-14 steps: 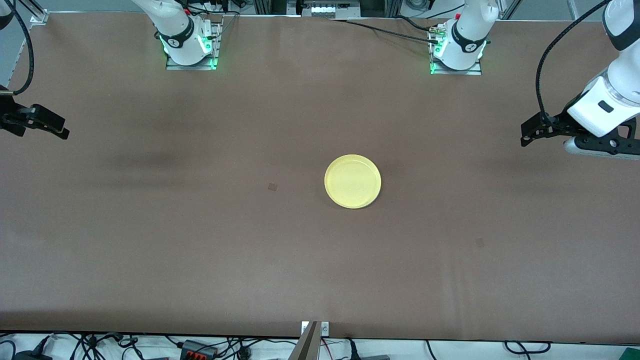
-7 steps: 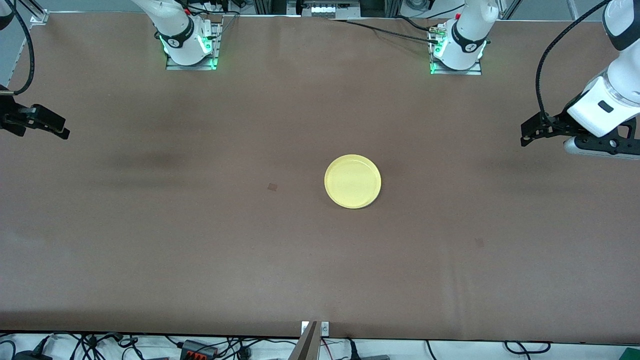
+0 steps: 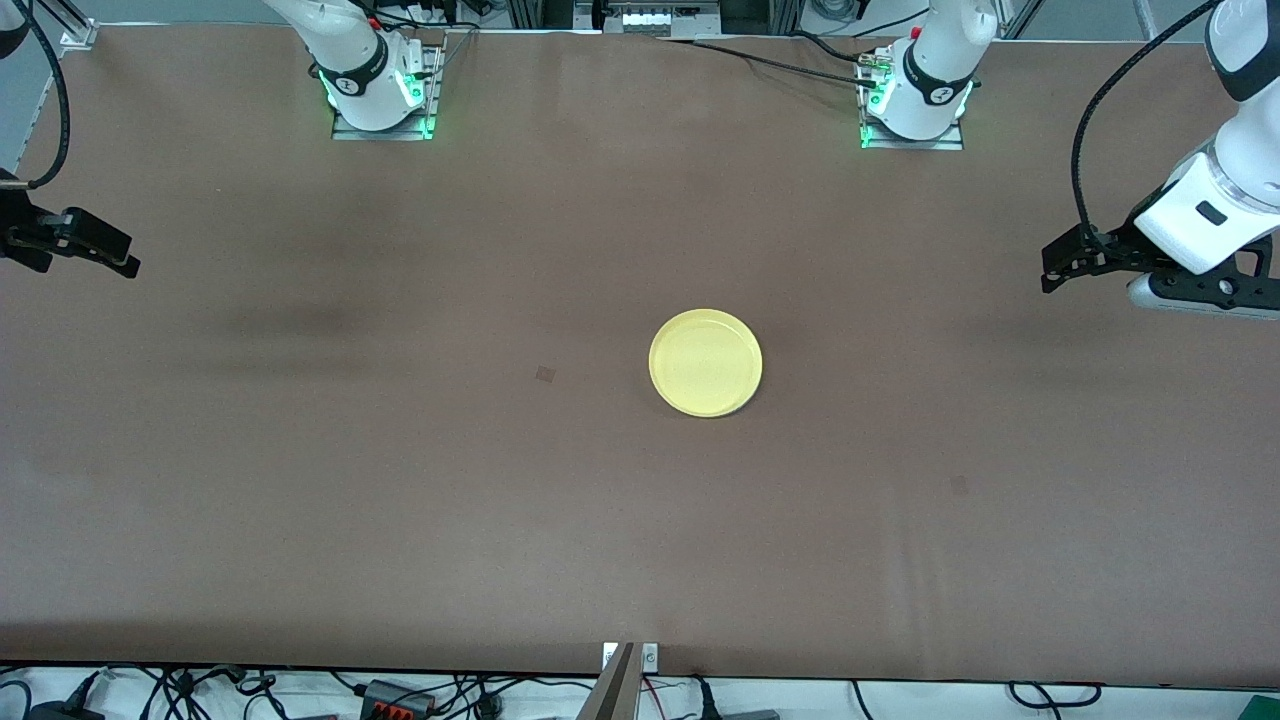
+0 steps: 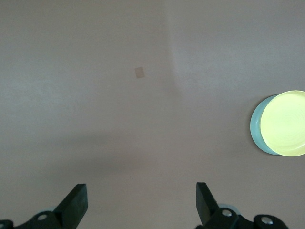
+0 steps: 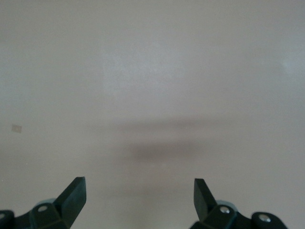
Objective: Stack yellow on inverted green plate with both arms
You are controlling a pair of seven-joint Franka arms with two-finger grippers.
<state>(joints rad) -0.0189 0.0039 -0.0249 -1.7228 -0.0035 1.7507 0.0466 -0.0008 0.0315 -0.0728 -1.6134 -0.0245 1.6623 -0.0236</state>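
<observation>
The yellow plate (image 3: 706, 362) lies rim up near the middle of the brown table (image 3: 400, 480), resting on the green plate (image 4: 256, 129). From the front the green one is hidden under it; in the left wrist view only a pale mint crescent peeks out along one edge. Both are round and shallow with a low raised rim and a smooth, plain surface. The tabletop is a matte brown sheet with faint creases, and a small darker square patch (image 3: 545, 374) sits beside the stack toward the right arm's end. Wide stretches of bare table surround the stack on every side, reaching to the edge nearest the front camera and to the two bases.

The left gripper (image 3: 1062, 270) hangs over the left arm's end of the table, well apart from the plates, its jaws spread wide and holding nothing. The right gripper (image 3: 105, 255) hangs over the right arm's end, also well apart, its jaws likewise spread and bare. Both arms wait.
</observation>
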